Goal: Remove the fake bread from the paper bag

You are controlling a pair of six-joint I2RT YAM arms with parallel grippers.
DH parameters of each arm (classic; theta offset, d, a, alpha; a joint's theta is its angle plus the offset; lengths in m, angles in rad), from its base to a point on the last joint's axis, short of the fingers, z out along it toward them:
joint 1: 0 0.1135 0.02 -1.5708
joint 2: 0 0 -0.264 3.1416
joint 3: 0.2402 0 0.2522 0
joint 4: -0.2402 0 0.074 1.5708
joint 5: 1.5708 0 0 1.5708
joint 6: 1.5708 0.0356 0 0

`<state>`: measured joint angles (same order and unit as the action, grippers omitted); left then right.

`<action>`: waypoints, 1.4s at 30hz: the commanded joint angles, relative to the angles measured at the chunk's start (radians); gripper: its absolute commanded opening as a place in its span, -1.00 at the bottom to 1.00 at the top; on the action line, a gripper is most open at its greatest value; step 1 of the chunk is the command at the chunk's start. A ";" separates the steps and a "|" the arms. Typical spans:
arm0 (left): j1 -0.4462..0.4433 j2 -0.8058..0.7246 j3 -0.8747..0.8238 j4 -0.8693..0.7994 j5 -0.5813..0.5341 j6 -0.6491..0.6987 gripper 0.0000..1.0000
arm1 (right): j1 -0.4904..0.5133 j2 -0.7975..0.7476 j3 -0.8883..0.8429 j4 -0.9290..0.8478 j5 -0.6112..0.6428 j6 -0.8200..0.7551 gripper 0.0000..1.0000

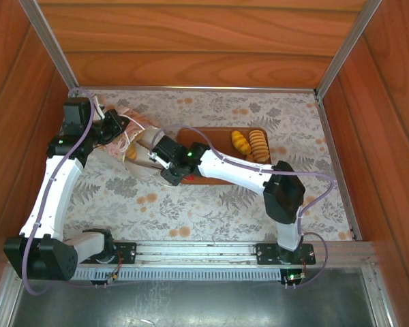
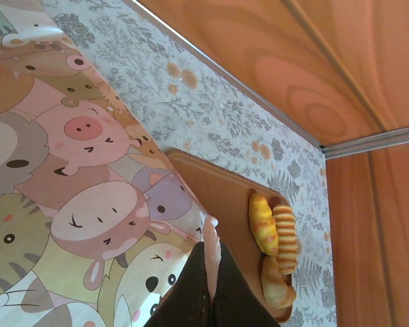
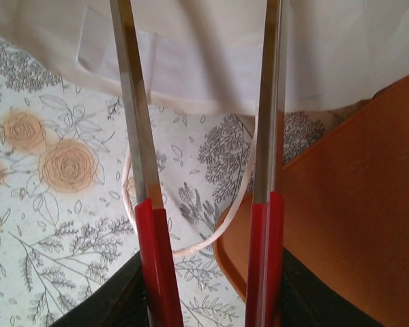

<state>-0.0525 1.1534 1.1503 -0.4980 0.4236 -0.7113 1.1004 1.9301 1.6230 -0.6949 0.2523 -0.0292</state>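
Paper bag (image 2: 88, 170) with cartoon animals, fake bread (image 2: 264, 223) on tray (image 2: 232, 204)

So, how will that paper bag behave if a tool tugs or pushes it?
Probably floppy: the paper bag has a thin wall, one cord handle pinched in the left tool. Likely light, so a push would slide it over the tablecloth rather than tip it. Its other cord handle lies loose and could snag.
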 commanded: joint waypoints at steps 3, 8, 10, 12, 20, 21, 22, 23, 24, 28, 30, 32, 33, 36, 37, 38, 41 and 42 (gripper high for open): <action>0.008 -0.024 0.025 0.009 0.002 -0.003 -1.00 | 0.030 0.046 0.063 0.010 0.047 -0.017 -0.14; 0.008 -0.037 0.014 0.011 0.000 -0.011 -1.00 | 0.041 0.082 0.109 -0.003 0.118 0.001 -0.13; 0.008 -0.042 0.009 0.014 -0.002 -0.013 -1.00 | 0.045 0.091 0.115 0.007 0.124 0.005 -0.13; 0.007 -0.042 0.010 0.016 -0.003 -0.013 -1.00 | 0.052 0.099 0.122 0.016 0.126 0.006 -0.14; 0.007 -0.047 0.010 0.025 -0.008 -0.018 -1.00 | 0.066 0.126 0.156 -0.009 0.176 0.047 -0.25; 0.007 -0.049 0.009 0.025 -0.008 -0.018 -1.00 | 0.067 0.122 0.155 -0.012 0.173 0.048 -0.27; 0.008 -0.049 0.007 0.026 -0.008 -0.020 -1.00 | 0.066 0.117 0.153 -0.016 0.173 0.052 -0.28; 0.007 -0.049 0.004 0.027 -0.009 -0.020 -1.00 | 0.066 0.110 0.151 -0.019 0.171 0.056 -0.31; 0.007 -0.050 0.003 0.026 -0.009 -0.022 -1.00 | 0.066 0.104 0.148 -0.021 0.169 0.058 -0.34; 0.007 -0.056 -0.010 0.031 -0.012 -0.026 -1.00 | 0.066 0.075 0.132 -0.036 0.161 0.071 -0.35; 0.007 -0.059 -0.015 0.035 -0.014 -0.028 -1.00 | 0.066 0.063 0.126 -0.042 0.155 0.080 -0.35; 0.007 -0.061 -0.018 0.036 -0.016 -0.029 -1.00 | 0.066 0.051 0.120 -0.052 0.145 0.089 -0.35; 0.007 -0.063 -0.020 0.036 -0.017 -0.030 -1.00 | 0.066 0.046 0.120 -0.056 0.141 0.095 -0.35; 0.008 -0.066 -0.027 0.041 -0.020 -0.034 -1.00 | 0.064 0.025 0.115 -0.082 0.128 0.112 -0.35; 0.007 -0.065 -0.026 0.041 -0.018 -0.034 -1.00 | 0.063 0.017 0.114 -0.092 0.120 0.121 -0.35; 0.008 -0.066 -0.028 0.041 -0.017 -0.034 -1.00 | 0.058 0.007 0.111 -0.102 0.107 0.129 -0.35; 0.006 -0.066 -0.032 0.044 -0.018 -0.035 -1.00 | 0.042 -0.029 0.086 -0.115 0.051 0.154 -0.35; 0.008 -0.066 -0.032 0.045 -0.018 -0.036 -1.00 | 0.037 -0.040 0.074 -0.118 0.034 0.157 -0.35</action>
<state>-0.0525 1.1046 1.1267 -0.4831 0.4145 -0.7383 1.1503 1.9545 1.7218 -0.7959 0.3367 0.0822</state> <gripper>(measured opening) 0.049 0.326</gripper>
